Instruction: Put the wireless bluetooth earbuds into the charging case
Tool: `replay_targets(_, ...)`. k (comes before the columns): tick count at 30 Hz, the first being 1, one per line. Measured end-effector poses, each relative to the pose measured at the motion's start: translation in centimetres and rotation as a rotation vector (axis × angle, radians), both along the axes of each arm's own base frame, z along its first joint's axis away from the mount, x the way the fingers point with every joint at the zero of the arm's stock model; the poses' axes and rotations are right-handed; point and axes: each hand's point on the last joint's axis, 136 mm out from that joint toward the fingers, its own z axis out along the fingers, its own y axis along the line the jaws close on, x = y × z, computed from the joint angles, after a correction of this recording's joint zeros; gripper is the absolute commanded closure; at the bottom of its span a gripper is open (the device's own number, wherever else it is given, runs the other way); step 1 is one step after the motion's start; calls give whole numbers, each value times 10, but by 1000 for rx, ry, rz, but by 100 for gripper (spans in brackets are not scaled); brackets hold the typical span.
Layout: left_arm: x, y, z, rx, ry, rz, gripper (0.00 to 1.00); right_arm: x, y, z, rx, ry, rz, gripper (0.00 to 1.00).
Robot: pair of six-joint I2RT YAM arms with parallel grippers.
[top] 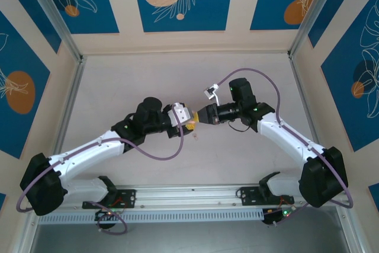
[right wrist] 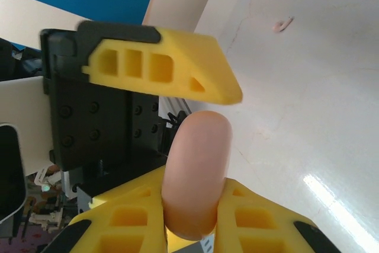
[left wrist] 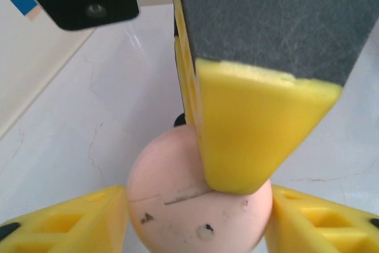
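Since both arms meet nose to nose over the middle of the table (top: 177, 75), the whole thing comes down to the pink charging case (right wrist: 198, 146) stuck between them. The right gripper (right wrist: 192, 202) is clamped on it, pinching the flat faces, so in its wrist view the case stands up edge-on with its long axis running straight out from the palm. The left gripper (left wrist: 198, 202) comes at it from the opposite side, fingers sitting astride the round body. They're right at its edges, but I honestly can't tell if they're biting or just flanking it. In the left wrist view the lid seam runs roughly across, a bit tilted, and one finger (left wrist: 254, 140) of the right gripper covers the upper right of the case.

Earbuds: I can't pick them out for sure. A dark speck (left wrist: 180, 121) peeks out behind the top of the case, which might be one, but it's too small to call.

Pose-wise, both arms reach in from the near corners, elbows bent outward, wrists turned to face each other. The left gripper is the one placed to work the lid, I'd guess.
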Motion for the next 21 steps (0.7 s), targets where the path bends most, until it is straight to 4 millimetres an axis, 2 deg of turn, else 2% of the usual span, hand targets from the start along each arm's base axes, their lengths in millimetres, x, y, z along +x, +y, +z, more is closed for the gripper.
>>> replay_targets(3,-2,0,-3,5,15,-5,48,0,0,-1,-1,-2,-3,85)
replay_targets(9,-3,-1,-4,3,32,-10,39,-2,-1,-2,1,-2,-3,85)
replay_targets(13,-3,-1,-3,1,38,-7,42,-3,-2,-2,2,-5,-3,85)
replay_targets(21,-4,-2,-1,-5,39,-14,40,-3,-2,-2,2,-5,-3,85)
